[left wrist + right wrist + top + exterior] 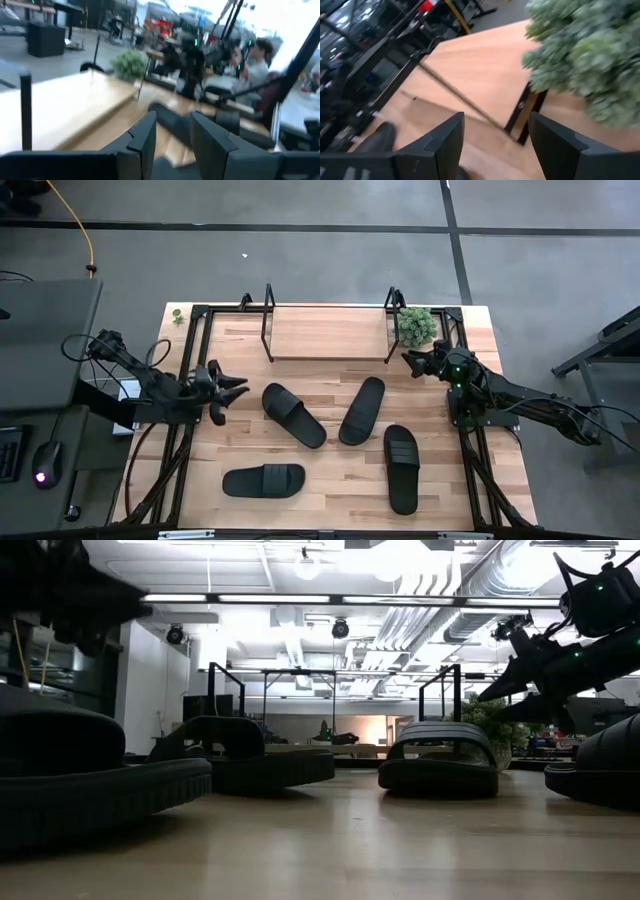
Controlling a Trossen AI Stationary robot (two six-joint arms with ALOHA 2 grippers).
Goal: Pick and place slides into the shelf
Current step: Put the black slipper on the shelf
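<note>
Several black slides lie sole-down on the wooden table: one (293, 414) left of centre, one (362, 410) at centre, one (401, 468) to the right, one (264, 480) near the front left. The shelf (327, 332) stands at the far edge with a bare light board. My left gripper (236, 387) is open above the table's left side, just left of the slide left of centre. My right gripper (410, 361) is open near the shelf's right end frame (520, 117).
A small green potted plant (416, 325) stands by the shelf's right end, close to my right gripper; it fills the upper right of the right wrist view (590, 55). Black rails (190, 420) run along the table's left and right sides. A person (255, 62) sits beyond the table.
</note>
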